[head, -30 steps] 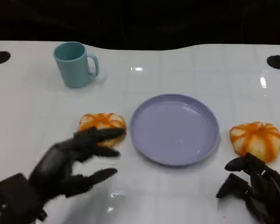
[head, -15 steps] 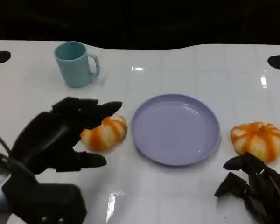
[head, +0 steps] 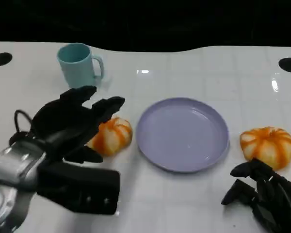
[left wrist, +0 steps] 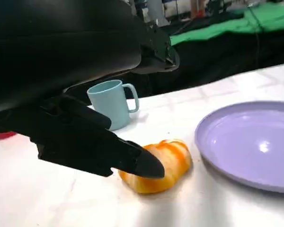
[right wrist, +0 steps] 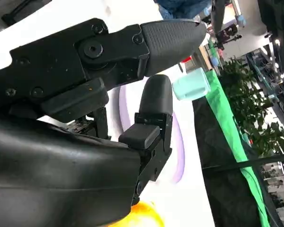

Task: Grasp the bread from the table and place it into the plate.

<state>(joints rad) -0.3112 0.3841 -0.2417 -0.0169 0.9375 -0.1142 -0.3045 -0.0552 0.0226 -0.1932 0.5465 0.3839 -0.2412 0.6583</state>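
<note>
An orange-and-white bread roll [head: 112, 137] lies on the white table just left of the lilac plate [head: 184, 133]. My left hand [head: 72, 124] hovers over the roll's left side with its fingers spread above it and the thumb low beside it. In the left wrist view a fingertip [left wrist: 146, 165] is in front of the roll [left wrist: 168, 163], with the plate [left wrist: 255, 142] beyond. A second roll [head: 266, 145] sits right of the plate. My right hand [head: 264, 194] rests near the front edge below that roll, holding nothing, its fingers [right wrist: 156, 33] apart.
A light blue cup [head: 78, 65] stands at the back left, behind my left hand, also seen as the cup [left wrist: 111, 106] in the left wrist view. Two dark holes [head: 0, 59] mark the table's far corners. The table's far edge meets darkness.
My left hand has moved forward from the table's front and now reaches over the left roll, which has not moved. The right hand has stayed put.
</note>
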